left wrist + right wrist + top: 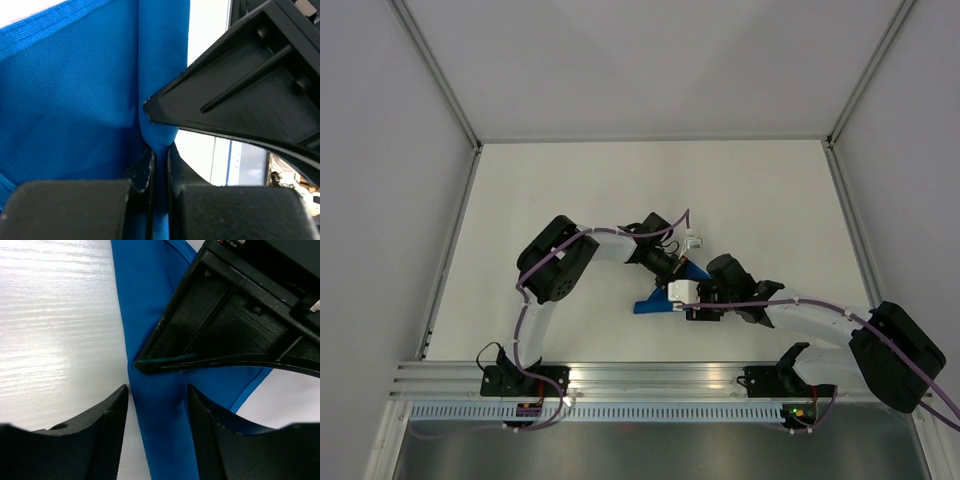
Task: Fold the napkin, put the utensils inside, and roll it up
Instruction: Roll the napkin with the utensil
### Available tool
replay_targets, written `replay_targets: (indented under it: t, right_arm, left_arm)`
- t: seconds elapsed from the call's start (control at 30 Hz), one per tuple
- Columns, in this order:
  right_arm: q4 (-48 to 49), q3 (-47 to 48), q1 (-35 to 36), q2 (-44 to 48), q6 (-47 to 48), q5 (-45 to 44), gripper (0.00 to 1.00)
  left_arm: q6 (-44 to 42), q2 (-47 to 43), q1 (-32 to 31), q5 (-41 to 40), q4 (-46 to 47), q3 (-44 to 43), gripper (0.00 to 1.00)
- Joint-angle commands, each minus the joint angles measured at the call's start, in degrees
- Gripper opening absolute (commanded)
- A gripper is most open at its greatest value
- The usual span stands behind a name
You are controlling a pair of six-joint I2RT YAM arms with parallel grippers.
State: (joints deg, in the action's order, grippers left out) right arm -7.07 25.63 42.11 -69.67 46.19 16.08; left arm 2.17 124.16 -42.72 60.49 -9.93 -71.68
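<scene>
The left claw [161,154] is pressed together on a raised fold of the bright blue square napkin of thin soft cloth [75,100]. It pinches the fold up from the white worktop [620,190], where the cloth lies bunched in the near-middle between the two arms. Just to its right, the right claw [157,407] stands spread, one finger on either side of a narrow band of the same cloth — astride it, not gripping. The small black-handled table knife shows in no view. I judge this to be the folding step, not yet done, since the cloth is gathered rather than laid in a flat fold. The next move calls for the right claw to close on its band close beside the left claw's pinch. As it closes, the left claw needs to open and let go of the fold.
</scene>
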Motion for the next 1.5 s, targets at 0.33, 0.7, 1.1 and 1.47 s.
replay_targets:
  t: [0.33,0.7,1.1,1.47]
  right_arm:
    - [-0.57,-0.58,1.05,-4.51,-1.02,-2.81,0.24]
    - [-9.44,5.12,-3.52,-8.99,1.0,5.8,0.15]
    - [-22.36,16.54,-11.87,-22.6,7.85,14.94,0.14]
    - [-33.7,30.78,-15.91,-36.49,12.08,19.17,0.12]
  left_arm:
    - [2.56,-0.4,0.27,-13.19,-3.01,2.5,0.47]
    - [13.2,-19.64,2.82,-25.75,15.55,13.48,0.52]
    - [15.49,-44.94,3.96,-50.72,36.11,38.7,0.51]
    - [-0.4,-54.73,-10.61,-63.9,43.78,48.39,0.56]
